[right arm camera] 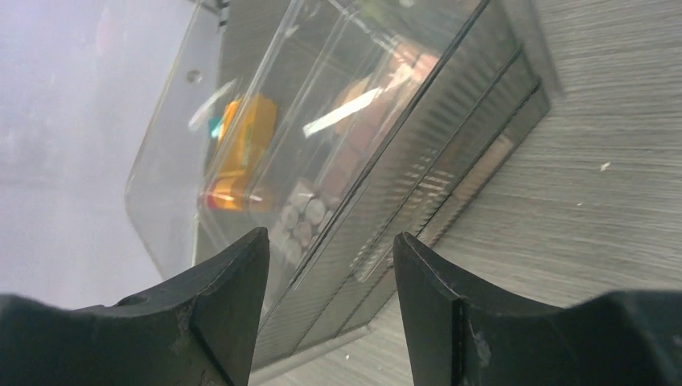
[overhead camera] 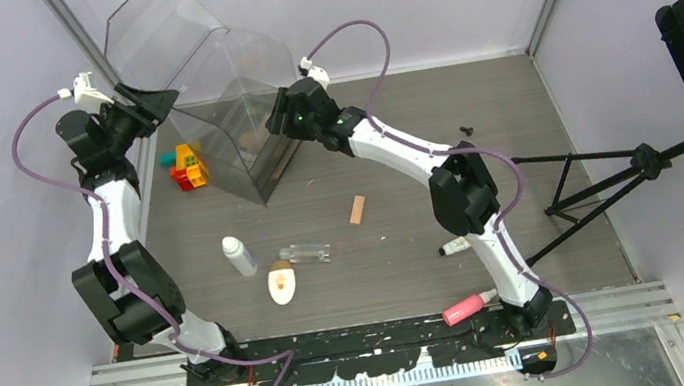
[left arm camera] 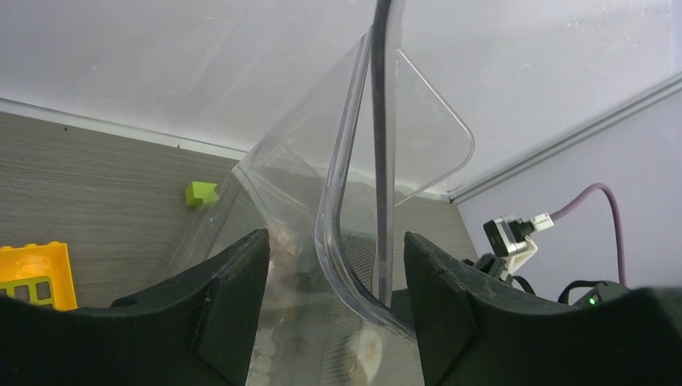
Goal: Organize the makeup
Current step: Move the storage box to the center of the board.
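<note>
Both grippers are up at the clear case [overhead camera: 234, 97], far from most of the makeup. My left gripper [left arm camera: 336, 241] straddles the edge of the raised lid [left arm camera: 418, 137] with its jaws apart. The lid sits close to one finger, but I see no clamp on it. My right gripper [right arm camera: 330, 241] is spread wide and holds nothing, facing the drawer side of the case.

The loose makeup lies on the table [overhead camera: 389, 126] nearer the arm bases. A white bottle [overhead camera: 240, 256], a clear bottle [overhead camera: 305, 253] and a white oval compact [overhead camera: 281, 284] sit close together, with a small tan piece [overhead camera: 358, 210] apart from them. A cream tube [overhead camera: 455, 247] and a pink bottle [overhead camera: 468, 308] lie by the right arm.

I judge all of these light. The bottles lie on their sides, look hard and smooth, and are likely to roll or squirt out of a pinch, so I would grip across the middle of the body. The compact is low and rounded, so I would take it across its narrow width. The tube may give under pressure, so near the cap is safer.

The cream tube is partly hidden by the right arm. Through the case wall I make out peach shapes and small round pans, too blurred to name. The toy bricks [overhead camera: 186, 166] show through it too. I cannot tell what the tan piece is.
</note>
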`<state>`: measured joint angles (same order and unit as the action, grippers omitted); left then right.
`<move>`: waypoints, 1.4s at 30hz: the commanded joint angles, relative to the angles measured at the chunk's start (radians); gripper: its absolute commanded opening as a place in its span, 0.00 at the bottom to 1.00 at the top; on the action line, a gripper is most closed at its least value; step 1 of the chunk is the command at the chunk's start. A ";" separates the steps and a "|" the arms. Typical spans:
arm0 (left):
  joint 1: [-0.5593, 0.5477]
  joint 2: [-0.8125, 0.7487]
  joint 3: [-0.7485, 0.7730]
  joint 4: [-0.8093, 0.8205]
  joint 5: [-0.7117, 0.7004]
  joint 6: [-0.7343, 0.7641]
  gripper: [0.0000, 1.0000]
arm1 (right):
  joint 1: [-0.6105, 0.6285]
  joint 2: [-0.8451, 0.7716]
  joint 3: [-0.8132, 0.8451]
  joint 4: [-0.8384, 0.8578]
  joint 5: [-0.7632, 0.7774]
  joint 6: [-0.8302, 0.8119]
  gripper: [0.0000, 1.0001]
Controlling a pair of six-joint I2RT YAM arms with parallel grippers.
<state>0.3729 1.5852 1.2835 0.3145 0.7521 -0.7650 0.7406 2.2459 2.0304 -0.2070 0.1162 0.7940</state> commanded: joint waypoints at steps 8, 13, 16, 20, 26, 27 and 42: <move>-0.008 -0.048 -0.006 -0.034 0.004 0.048 0.64 | 0.010 0.194 0.365 -0.254 0.182 -0.037 0.63; -0.009 -0.044 -0.005 -0.035 0.007 0.047 0.64 | 0.012 0.244 0.426 -0.271 0.215 -0.034 0.64; -0.008 -0.044 -0.005 -0.035 0.010 0.043 0.64 | 0.012 0.265 0.446 -0.285 0.224 -0.037 0.63; -0.013 -0.044 -0.004 -0.035 0.014 0.038 0.64 | 0.012 0.251 0.414 -0.287 0.239 -0.045 0.49; -0.039 -0.053 -0.003 -0.052 0.018 0.047 0.64 | 0.012 0.182 0.321 -0.263 0.286 -0.091 0.29; -0.045 -0.055 -0.002 -0.059 0.016 0.052 0.64 | 0.012 0.170 0.307 -0.262 0.297 -0.101 0.28; -0.089 -0.098 -0.020 -0.142 -0.019 0.099 0.64 | -0.037 0.000 0.077 -0.255 0.351 -0.155 0.10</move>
<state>0.2790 1.5265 1.2766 0.2001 0.7597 -0.7025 0.7380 2.3222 2.1609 -0.3889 0.4252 0.7010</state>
